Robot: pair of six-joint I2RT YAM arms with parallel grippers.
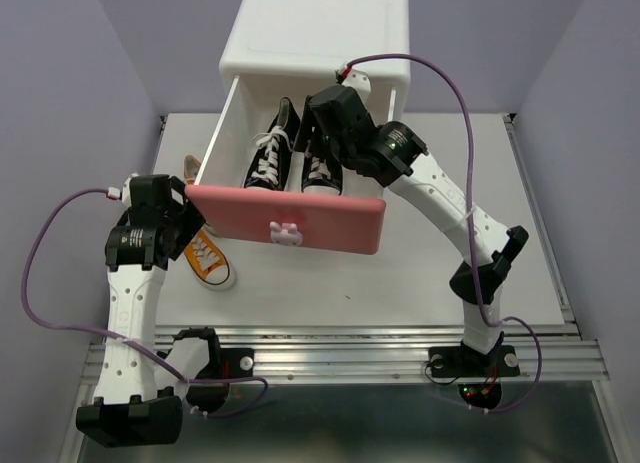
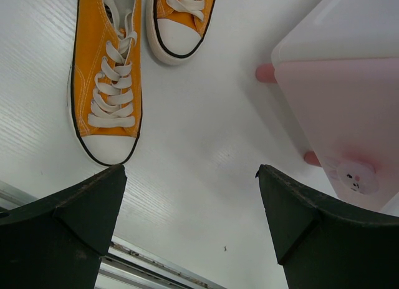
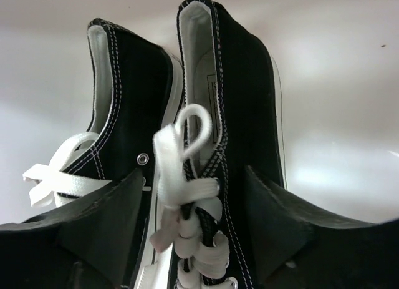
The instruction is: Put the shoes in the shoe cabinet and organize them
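The white shoe cabinet [image 1: 315,33] stands at the back with one pink-fronted drawer [image 1: 330,228] pulled out. Two black sneakers [image 1: 268,158] [image 1: 322,171] lie side by side in it, toes toward the front. My right gripper [image 1: 318,133] hangs open over the right black sneaker [image 3: 240,102], its fingers [image 3: 280,226] on either side of the laces; the left black sneaker [image 3: 134,114] is beside it. Two orange sneakers lie on the table left of the drawer, one near [image 1: 205,258] [image 2: 109,83] and one farther back [image 1: 190,166] [image 2: 181,20]. My left gripper [image 1: 178,211] [image 2: 190,170] is open and empty above the table near them.
The pulled-out drawer front with its bunny knob [image 2: 355,176] and a pink cabinet foot [image 2: 267,72] lie right of my left gripper. A metal rail [image 1: 340,348] runs along the table's near edge. Purple cables loop off both arms.
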